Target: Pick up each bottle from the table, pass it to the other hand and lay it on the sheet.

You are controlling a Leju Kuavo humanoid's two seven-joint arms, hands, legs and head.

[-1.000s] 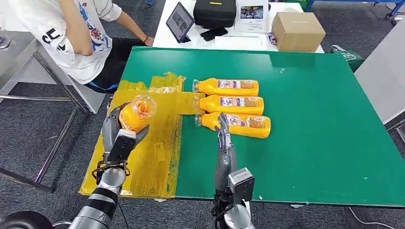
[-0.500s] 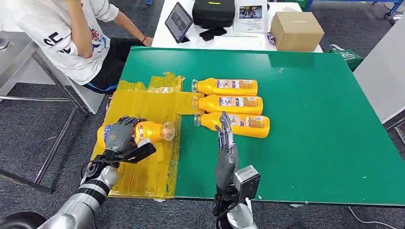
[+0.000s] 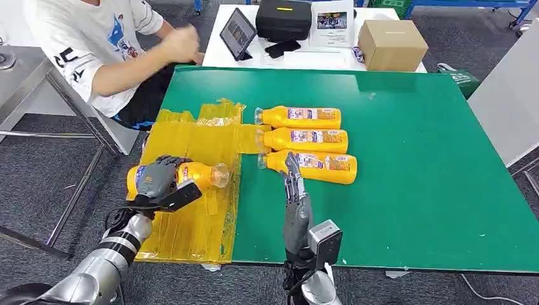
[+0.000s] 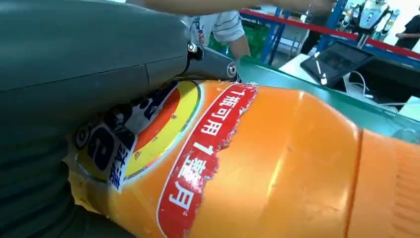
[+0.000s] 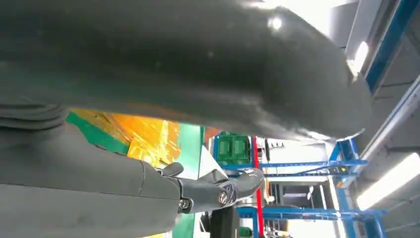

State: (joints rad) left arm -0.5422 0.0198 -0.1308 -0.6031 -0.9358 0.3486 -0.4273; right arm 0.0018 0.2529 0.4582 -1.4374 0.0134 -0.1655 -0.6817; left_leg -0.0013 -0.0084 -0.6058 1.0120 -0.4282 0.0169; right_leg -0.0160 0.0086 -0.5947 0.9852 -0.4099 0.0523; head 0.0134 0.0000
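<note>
i note the left robot hand [image 3: 156,180] wrapped around a bottle [image 3: 197,174] lying crosswise over the sheet [image 3: 203,136], while the right robot hand [image 3: 293,190], fingers straight and empty, points at the nearest bottle [image 3: 314,166] just ahead.

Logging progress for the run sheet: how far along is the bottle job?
Done: no bottle lies released on the yellow sheet yet. In hand: the left hand grips one orange bottle, lying on its side over the sheet. Left: three orange bottles lie on the green table; the right hand is open near the closest.
</note>
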